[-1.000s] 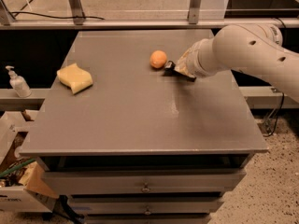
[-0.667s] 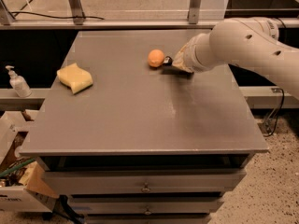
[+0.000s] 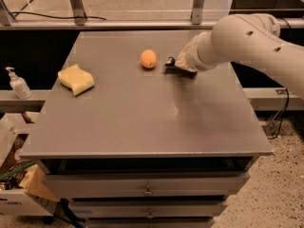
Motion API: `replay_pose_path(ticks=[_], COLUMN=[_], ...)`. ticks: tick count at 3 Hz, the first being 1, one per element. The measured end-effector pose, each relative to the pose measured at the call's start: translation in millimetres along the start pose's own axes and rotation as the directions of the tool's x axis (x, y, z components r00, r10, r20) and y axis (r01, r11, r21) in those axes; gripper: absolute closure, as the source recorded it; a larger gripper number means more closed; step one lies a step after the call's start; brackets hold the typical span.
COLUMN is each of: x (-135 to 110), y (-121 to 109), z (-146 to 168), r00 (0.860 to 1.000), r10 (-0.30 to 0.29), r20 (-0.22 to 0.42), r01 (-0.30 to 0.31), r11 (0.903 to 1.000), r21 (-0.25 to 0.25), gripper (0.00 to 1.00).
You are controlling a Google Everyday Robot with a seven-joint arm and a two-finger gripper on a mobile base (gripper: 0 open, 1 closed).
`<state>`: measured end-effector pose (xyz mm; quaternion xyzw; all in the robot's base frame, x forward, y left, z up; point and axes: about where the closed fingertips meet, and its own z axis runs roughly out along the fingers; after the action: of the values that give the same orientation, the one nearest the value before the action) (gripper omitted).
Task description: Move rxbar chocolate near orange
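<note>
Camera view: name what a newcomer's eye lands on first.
The big white arm stretched in from the right stands out most, its gripper low over the grey table just right of the orange. Next comes the yellow sponge near the table's left edge.

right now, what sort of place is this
Probably a robotics lab or workshop: a grey drawer-fronted table, a pump bottle on a side ledge, metal framing behind. The robot's pincer sits low over the table beside the orange.
</note>
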<state>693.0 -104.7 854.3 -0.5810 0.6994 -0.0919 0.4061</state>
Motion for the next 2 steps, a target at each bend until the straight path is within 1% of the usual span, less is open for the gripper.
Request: replay_pose_path(ticks=[2], x=[6.2], y=[5.6], z=[7.2], r00=[1.000], r10=[-0.012], r20=[-0.020], r01=[0.011], r11=[0.9992], r21=[-0.037], gripper=[0.41])
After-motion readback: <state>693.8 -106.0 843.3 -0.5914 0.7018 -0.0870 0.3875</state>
